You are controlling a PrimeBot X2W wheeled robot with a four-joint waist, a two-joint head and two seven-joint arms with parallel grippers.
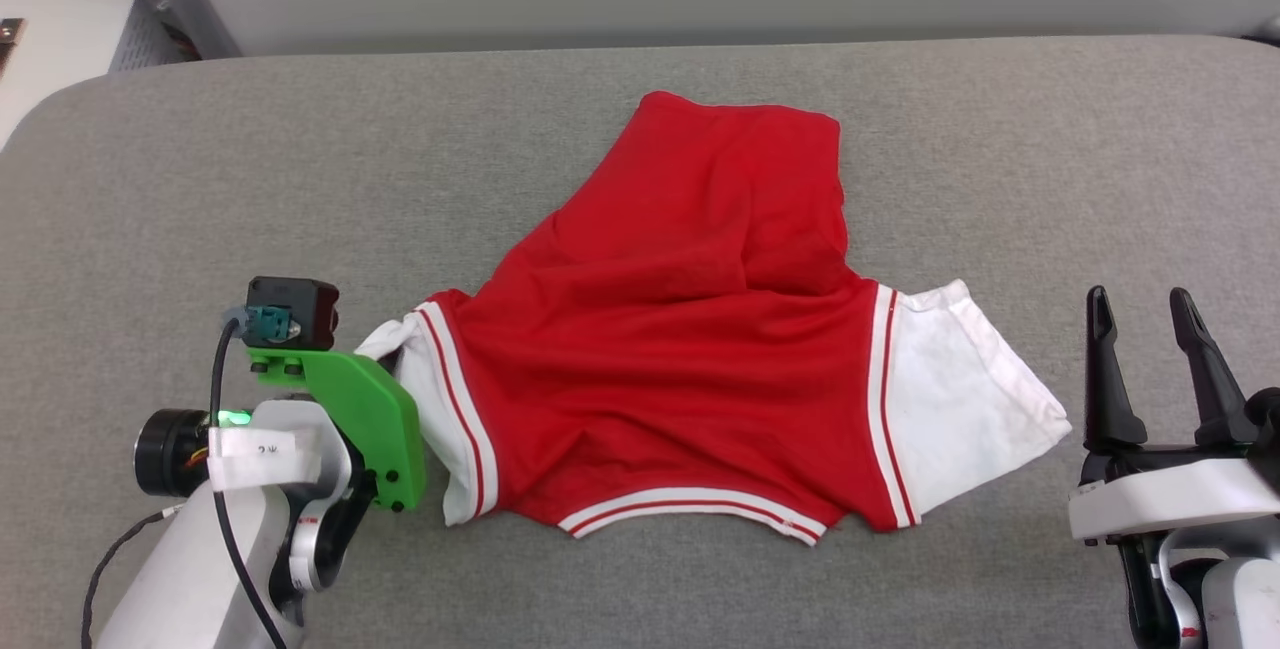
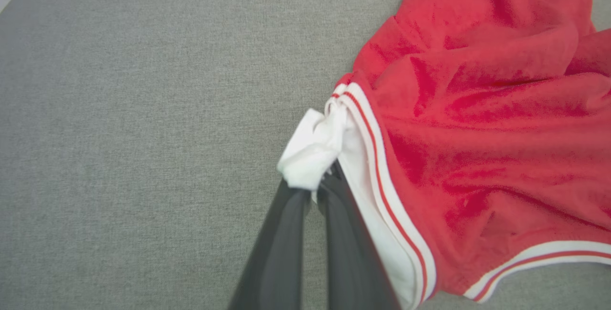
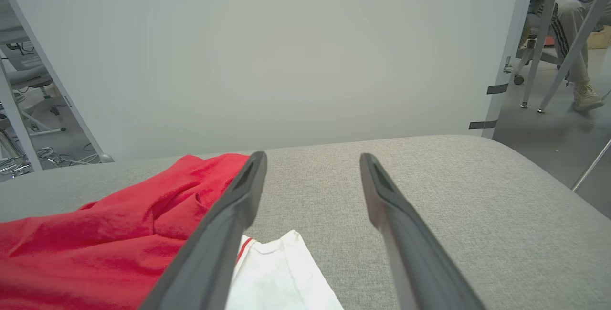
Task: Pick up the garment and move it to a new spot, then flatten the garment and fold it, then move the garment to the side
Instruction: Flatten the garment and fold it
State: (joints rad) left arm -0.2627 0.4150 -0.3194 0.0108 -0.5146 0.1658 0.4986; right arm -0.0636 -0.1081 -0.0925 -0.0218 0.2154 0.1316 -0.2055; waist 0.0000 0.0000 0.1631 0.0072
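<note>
Pinching the garment (image 2: 477, 109) by its bunched white sleeve (image 2: 310, 152) with the left gripper (image 2: 320, 183), both dark fingers pressed together on the cloth: plain from the left wrist. Hiding that same grip in the head view, behind a green bracket (image 1: 360, 409) and a small black camera (image 1: 292, 312) on the left wrist, with the pale forearm rising from the near left corner and angled in toward the shirt. Holding the right gripper (image 1: 1140, 304) at the near right, spread wide with nothing between its two fingers, pointing away from the robot just beside the other sleeve (image 1: 960, 399); cannot tell whether touching it. Looking low along the grey tabletop (image 1: 300, 179) from the right wrist, catching that flat white sleeve's corner under the left-hand finger and red folds beyond it.

Lying rumpled in the middle of the tabletop, collar edge with red-white striped trim nearest the robot, red body running away toward the far edge, wrinkled and partly doubled over itself. Counting one garment, two white sleeves, two grippers.

Farther off, seen from the right wrist: a plain white panel (image 3: 286, 52) behind the tabletop, and past its right edge a seated person's foot (image 3: 584, 97) among metal legs.
</note>
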